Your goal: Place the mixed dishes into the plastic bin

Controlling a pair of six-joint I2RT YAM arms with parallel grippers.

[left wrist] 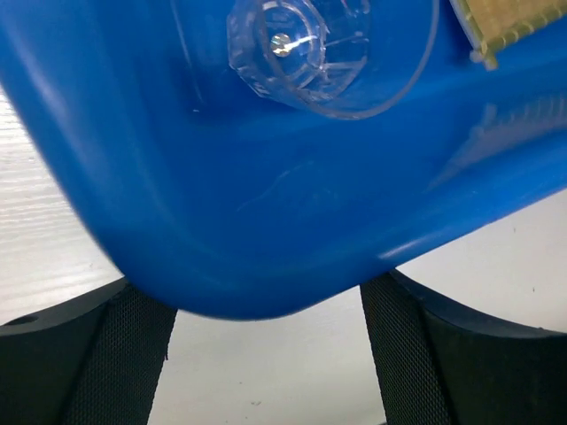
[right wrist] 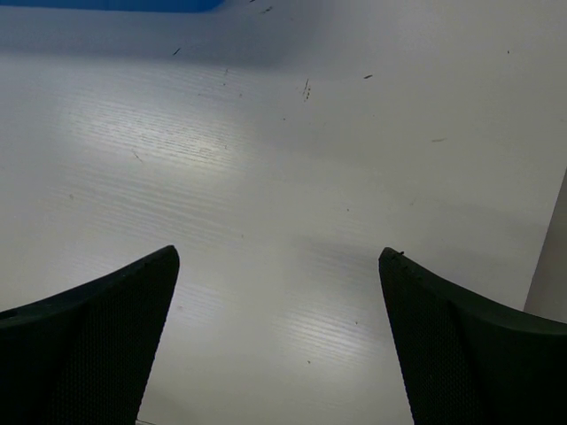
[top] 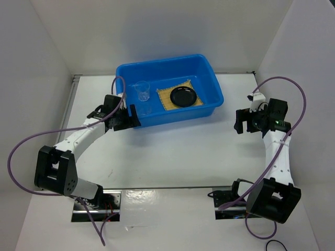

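Observation:
The blue plastic bin (top: 209, 97) stands at the back middle of the table. Inside it lies the tan bamboo mat (top: 166, 96) with the small black plate (top: 183, 97) on top. A clear glass cup (top: 142, 90) stands left of the mat, and a second cup (top: 148, 110) sits nearer the front wall. The lime-green plate is not in view. My left gripper (top: 128, 118) is open and empty at the bin's front-left corner. In the left wrist view the gripper (left wrist: 266, 354) straddles that corner (left wrist: 266, 239), with a cup (left wrist: 301, 49) and a mat corner (left wrist: 509, 22) beyond. My right gripper (top: 239, 121) is open and empty over bare table, as the right wrist view (right wrist: 279, 257) shows.
White walls close in the table on the left, back and right. The right wall's edge (right wrist: 551, 257) shows close beside my right gripper. Purple cables (top: 31, 138) loop out from both arms. A strip of the bin (right wrist: 106, 4) shows at the top of the right wrist view.

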